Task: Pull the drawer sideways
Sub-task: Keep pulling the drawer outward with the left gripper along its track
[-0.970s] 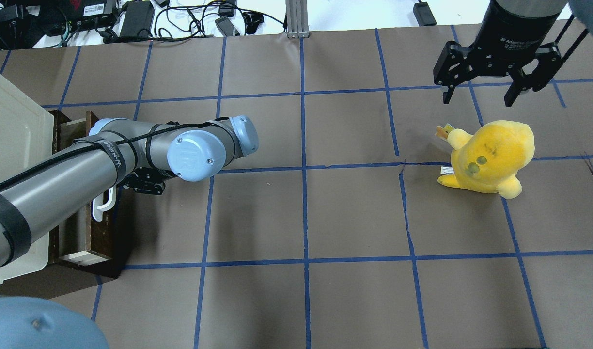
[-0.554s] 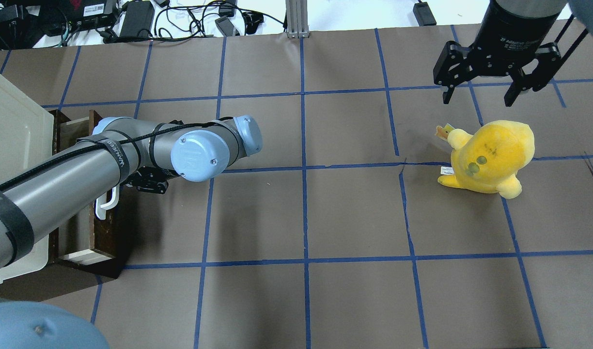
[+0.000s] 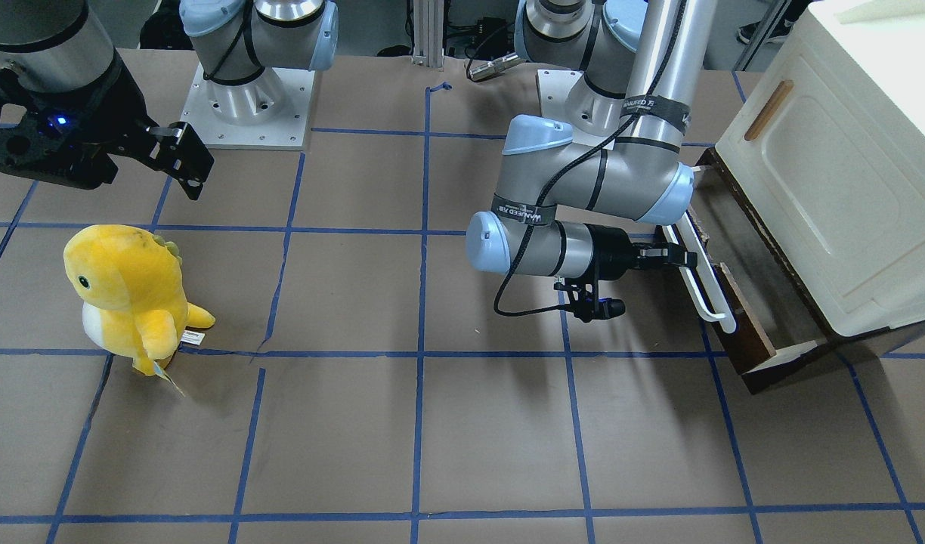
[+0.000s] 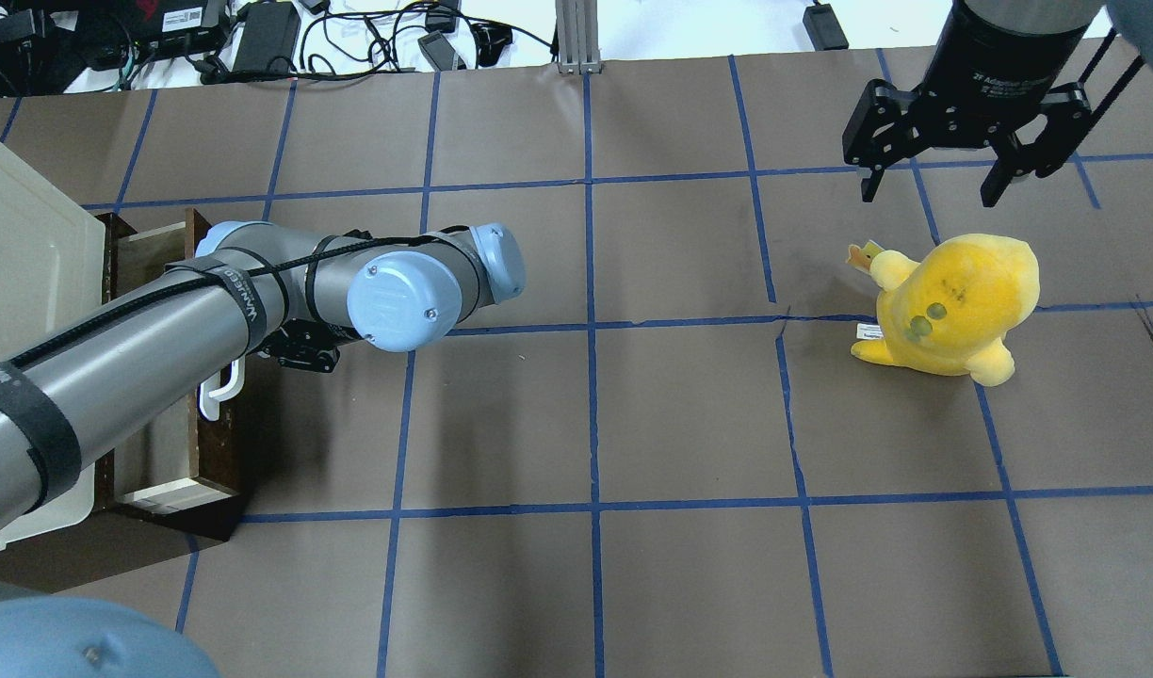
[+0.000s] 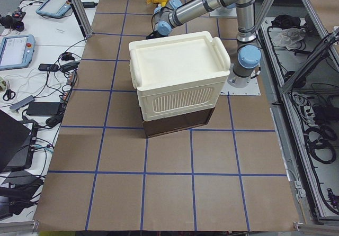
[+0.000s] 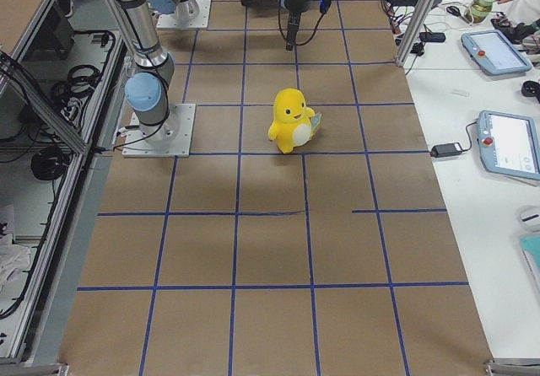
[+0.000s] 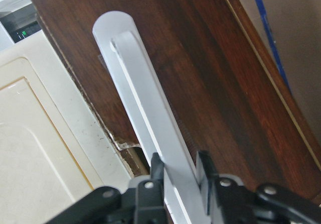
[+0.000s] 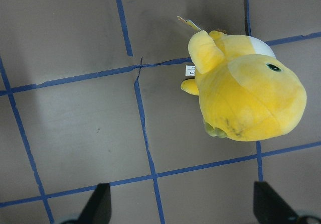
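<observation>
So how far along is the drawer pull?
Done: the left gripper has its fingers shut on the white handle. In hand: the pull; the drawer stands partly out from under the cream cabinet, pale interior showing. Left: any remaining travel, then release. The right gripper hangs open, idle.

Bright, even light fell from above onto the desk (image 4: 690,414). Soft, diffuse shadows lay beneath the left arm (image 3: 636,181), and a darker one at the foot of the cabinet (image 4: 21,282). The white handle (image 7: 145,118) looked nearly washed out. The wide views were sharp.
</observation>
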Available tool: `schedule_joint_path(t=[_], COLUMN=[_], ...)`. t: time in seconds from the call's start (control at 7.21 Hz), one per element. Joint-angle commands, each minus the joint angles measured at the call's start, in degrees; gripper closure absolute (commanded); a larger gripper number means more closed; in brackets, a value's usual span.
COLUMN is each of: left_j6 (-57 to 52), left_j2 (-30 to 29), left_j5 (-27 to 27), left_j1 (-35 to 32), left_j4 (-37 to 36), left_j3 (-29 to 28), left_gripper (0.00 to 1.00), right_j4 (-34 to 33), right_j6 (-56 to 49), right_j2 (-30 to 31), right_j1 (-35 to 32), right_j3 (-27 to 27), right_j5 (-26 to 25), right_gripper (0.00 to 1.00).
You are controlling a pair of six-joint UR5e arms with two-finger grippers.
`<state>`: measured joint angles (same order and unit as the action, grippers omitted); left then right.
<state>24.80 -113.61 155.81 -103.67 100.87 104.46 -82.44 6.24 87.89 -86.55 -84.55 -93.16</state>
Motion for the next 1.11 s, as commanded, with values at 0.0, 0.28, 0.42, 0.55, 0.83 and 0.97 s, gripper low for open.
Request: schedule_joint_path(t=[0.0,0.28,0.42,0.55,0.83,0.97], left_j6=[0.0,-0.2,-0.2,-0.2,-0.3,-0.3], left_j2=[0.0,0.0,0.0,-0.1,-0.3,-0.3], left_j5=[-0.1,0.0,0.0,0.0,0.0,0.0], left_j1=[-0.5,-1.4,-1.7,-2.1,-2.5,-2.7], left_j4=[0.1,0.1,0.1,0.1,0.0,0.0], left_j3=[-0.1,-0.2,-0.1,-0.1,-0.2,-0.1], left_gripper=[0.8,0.8,0.8,0.8,0.8,0.8], right_j4=[0.0,0.0,0.0,0.0,0.0,0.0], right_j6=[0.0,0.0,0.0,0.0,0.0,0.0], right_j2=[0.0,0.0,0.0,0.0,0.0,0.0], right_j1=[0.0,0.1,0.0,0.1,0.0,0.0], right_j3=[0.0,0.0,0.0,0.0,0.0,0.0], right_j5=[0.0,0.0,0.0,0.0,0.0,0.0], right_gripper=[0.0,0.0,0.0,0.0,0.0,0.0])
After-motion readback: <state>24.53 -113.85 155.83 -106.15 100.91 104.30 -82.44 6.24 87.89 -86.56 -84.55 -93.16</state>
